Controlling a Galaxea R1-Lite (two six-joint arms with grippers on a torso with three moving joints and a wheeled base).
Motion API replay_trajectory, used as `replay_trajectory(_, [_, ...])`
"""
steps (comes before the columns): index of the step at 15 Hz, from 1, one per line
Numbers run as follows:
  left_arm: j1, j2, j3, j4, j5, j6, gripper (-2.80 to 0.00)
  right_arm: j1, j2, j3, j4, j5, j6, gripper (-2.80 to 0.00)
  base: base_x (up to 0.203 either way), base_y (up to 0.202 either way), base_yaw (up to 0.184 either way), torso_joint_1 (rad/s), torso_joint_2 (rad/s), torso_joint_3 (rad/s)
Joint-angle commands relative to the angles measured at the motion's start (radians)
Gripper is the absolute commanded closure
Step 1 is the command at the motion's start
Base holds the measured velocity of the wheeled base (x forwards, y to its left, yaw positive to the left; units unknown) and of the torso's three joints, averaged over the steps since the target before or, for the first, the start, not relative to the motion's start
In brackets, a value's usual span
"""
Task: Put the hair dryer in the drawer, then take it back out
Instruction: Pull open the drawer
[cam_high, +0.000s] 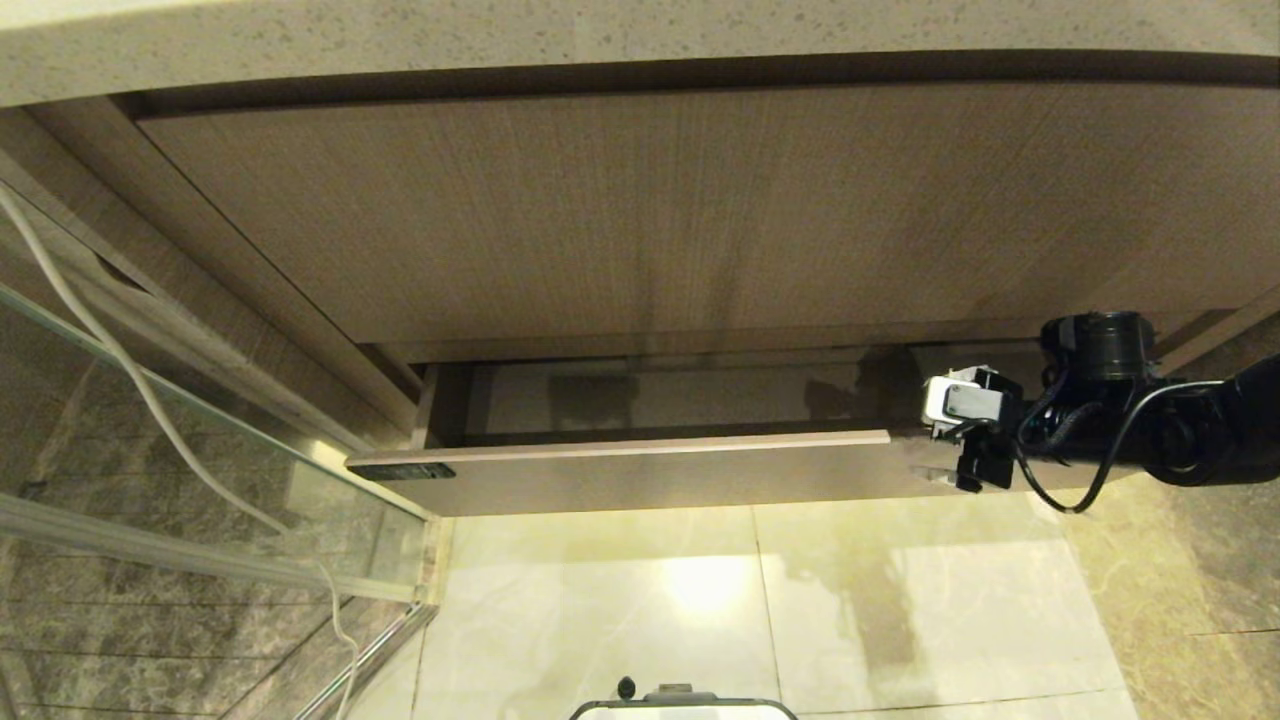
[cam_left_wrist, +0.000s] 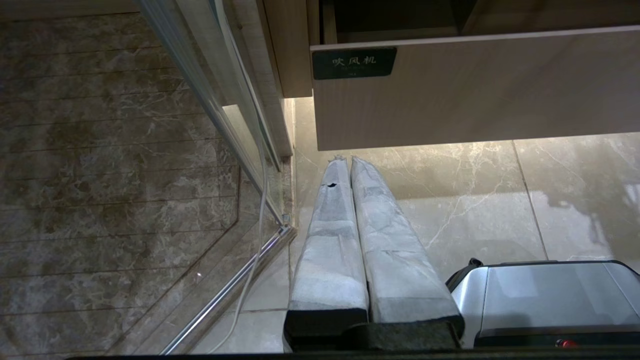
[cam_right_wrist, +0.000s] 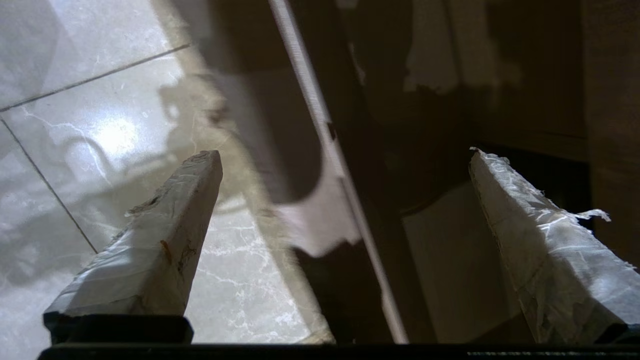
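Observation:
The drawer (cam_high: 620, 470) stands pulled out a little below the tall wood-grain panel (cam_high: 650, 210); its inside shows as a dark, shallow slot. The hair dryer is out of view. At the drawer front's right end my right gripper (cam_high: 945, 445) is open. In the right wrist view the right gripper (cam_right_wrist: 341, 152) has its taped fingers (cam_right_wrist: 165, 235) wide apart, one on each side of the front's pale top edge (cam_right_wrist: 345, 190), with nothing held. My left gripper (cam_left_wrist: 348, 160) is shut and empty, hanging parked over the floor just below the drawer's left corner (cam_left_wrist: 450, 90).
A glass shower partition (cam_high: 200, 480) with a metal rail and a white cable (cam_high: 120, 370) closes off the left side. A dark label plate (cam_left_wrist: 354, 62) sits on the drawer front's left end. Glossy marble floor (cam_high: 750, 600) lies below; my base (cam_high: 680, 705) is at the bottom edge.

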Motion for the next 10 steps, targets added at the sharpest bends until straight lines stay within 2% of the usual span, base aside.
replay_trajectory(1, [0.0,0.0,0.0,0.0,0.0,0.0,0.0,-0.01,-0.061,0.0,0.041,0.003,-0.008,-2.8,0.0,0.0,0.0,0.0,0.0,0.0])
replay_trajectory(3, [0.0,0.0,0.0,0.0,0.0,0.0,0.0,-0.022,-0.074,0.003,0.073,0.005,-0.007,-2.8,0.0,0.0,0.0,0.0,0.0,0.0])
replay_trajectory(5, [0.0,0.0,0.002,0.0,0.0,0.0,0.0,-0.057,-0.172,0.008,0.229,0.007,-0.004,-2.8,0.0,0.0,0.0,0.0,0.0,0.0])
replay_trajectory(7, [0.0,0.0,0.0,0.0,0.0,0.0,0.0,-0.078,-0.269,0.028,0.386,0.014,0.095,-2.8,0.0,0.0,0.0,0.0,0.0,0.0])
replay_trajectory(10, [0.0,0.0,0.001,0.0,0.0,0.0,0.0,-0.084,-0.368,0.067,0.428,0.002,0.227,-2.8,0.0,0.0,0.0,0.0,0.0,0.0])
